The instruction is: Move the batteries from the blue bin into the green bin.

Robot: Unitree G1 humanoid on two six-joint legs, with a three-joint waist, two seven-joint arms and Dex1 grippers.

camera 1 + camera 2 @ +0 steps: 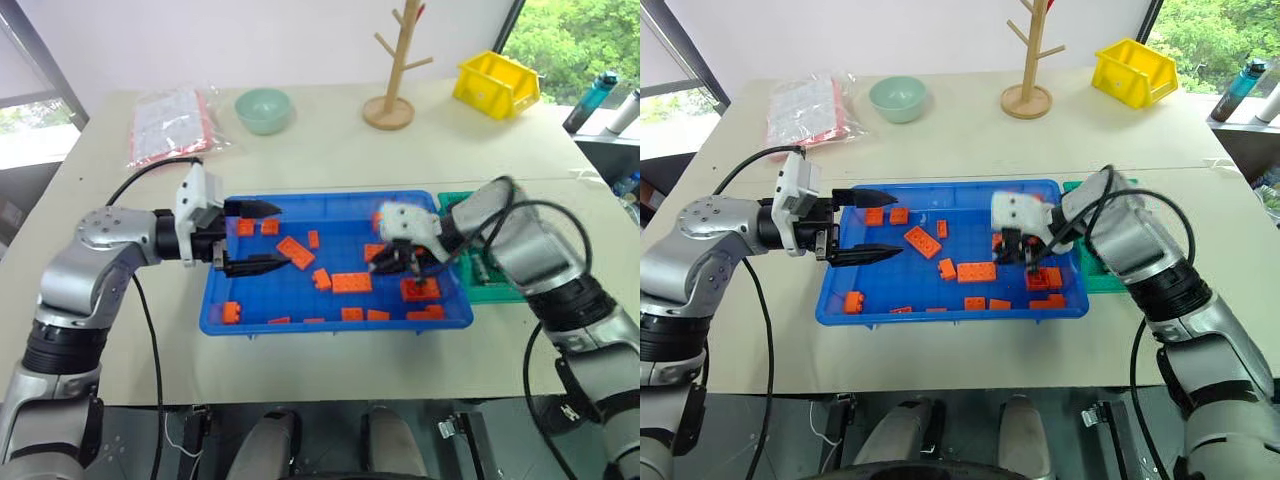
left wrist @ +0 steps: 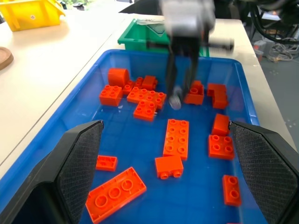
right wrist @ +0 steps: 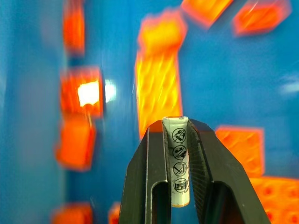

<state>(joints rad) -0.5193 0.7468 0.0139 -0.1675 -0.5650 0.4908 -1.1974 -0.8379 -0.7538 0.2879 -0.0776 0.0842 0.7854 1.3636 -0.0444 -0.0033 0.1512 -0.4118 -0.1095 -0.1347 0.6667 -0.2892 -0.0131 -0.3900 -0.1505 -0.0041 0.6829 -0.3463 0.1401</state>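
As clamped, R tool [image 3: 176, 140] grips battery [image 3: 177, 161].

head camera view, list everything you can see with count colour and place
blue bin: one, blue, table centre
toy bricks: many, orange, scattered in the blue bin
battery: one, silver-white, clamped in the right gripper
green bin: one, green, against the blue bin's right side
yellow bin: one, yellow, far right
wooden rack: one, tan, far centre
bowl: one, pale green, far left-centre
plastic bag: one, clear with red, far left
bottles: two, beyond the table's right
left gripper: open, over the bin's left
right gripper: shut, over the bin's right
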